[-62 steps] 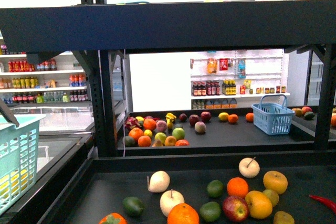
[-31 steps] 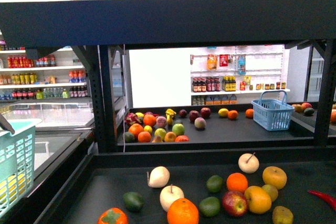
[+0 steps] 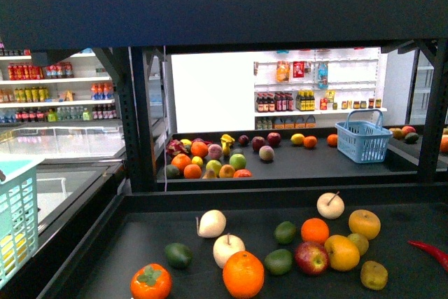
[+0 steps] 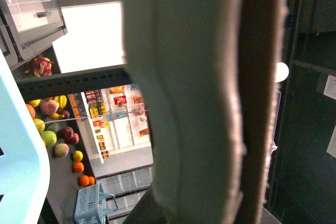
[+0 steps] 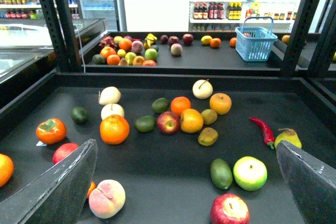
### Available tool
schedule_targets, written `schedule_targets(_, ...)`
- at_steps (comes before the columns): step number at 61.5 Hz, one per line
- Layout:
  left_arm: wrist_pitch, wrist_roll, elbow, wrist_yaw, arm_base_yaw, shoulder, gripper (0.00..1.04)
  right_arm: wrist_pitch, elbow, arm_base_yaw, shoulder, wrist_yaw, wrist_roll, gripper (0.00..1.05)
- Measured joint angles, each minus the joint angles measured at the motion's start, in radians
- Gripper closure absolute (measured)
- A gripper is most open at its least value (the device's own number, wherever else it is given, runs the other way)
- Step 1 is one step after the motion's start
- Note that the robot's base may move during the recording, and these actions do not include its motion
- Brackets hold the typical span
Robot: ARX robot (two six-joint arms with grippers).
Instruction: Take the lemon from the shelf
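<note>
Furthest left in the front view stands a teal basket (image 3: pixel 17 218) with something yellow behind its slats, and past it are white shelves of bottles (image 3: pixel 59 92). The shelf (image 3: pixel 224 204) fills the middle as a black frame with two dark trays, one behind the other. On the near tray lie a persimmon (image 3: pixel 150 281), a dark green avocado (image 3: pixel 178 255), three pale pears, a large orange (image 3: pixel 243 274), limes, a red apple (image 3: pixel 311 258) and two rounder yellow-orange fruits. A red chilli (image 3: pixel 428 251) lies at the right edge. The lemon (image 3: pixel 298 138) looks to be the small plain yellow oval on the far tray, between dark red fruit and an orange and well left of the blue basket (image 3: pixel 364 143). It is too small to show its tip. Only a dark tip of the left arm shows in the front view. A blurred pale and brown surface (image 4: pixel 199 98) fills the left wrist view, so the left gripper's jaws cannot be judged. The right gripper (image 5: pixel 185 148) hangs over the near tray, jaws spread wide and holding nothing
</note>
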Motion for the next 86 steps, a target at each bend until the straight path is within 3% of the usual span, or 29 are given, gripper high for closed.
schedule_targets(4,-0.002,0.042,-0.009,0.008,0.003,0.0,0.71,0.0,0.0,0.0,0.0,0.0,0.0,0.02)
schedule_targets(14,-0.071,0.091,-0.01,0.003,0.003,-0.012,0.44,0.0,0.0,0.0,0.0,0.0,0.0,0.02)
schedule_targets(22,-0.131,0.13,-0.01,0.002,0.002,-0.051,0.13,0.0,0.0,0.0,0.0,0.0,0.0,0.02)
schedule_targets(25,-0.149,0.137,-0.01,0.0,0.002,-0.069,0.06,0.0,0.0,0.0,0.0,0.0,0.0,0.02)
schedule_targets(43,-0.285,0.182,-0.027,0.006,0.004,-0.193,0.08,0.0,0.0,0.0,0.0,0.0,0.0,0.02)
schedule_targets(64,-0.709,0.496,-0.085,-0.062,0.014,-0.383,0.08,0.0,0.0,0.0,0.0,0.0,0.0,0.02)
schedule_targets(86,-0.774,0.562,-0.09,-0.103,-0.013,-0.369,0.08,0.0,0.0,0.0,0.0,0.0,0.0,0.02)
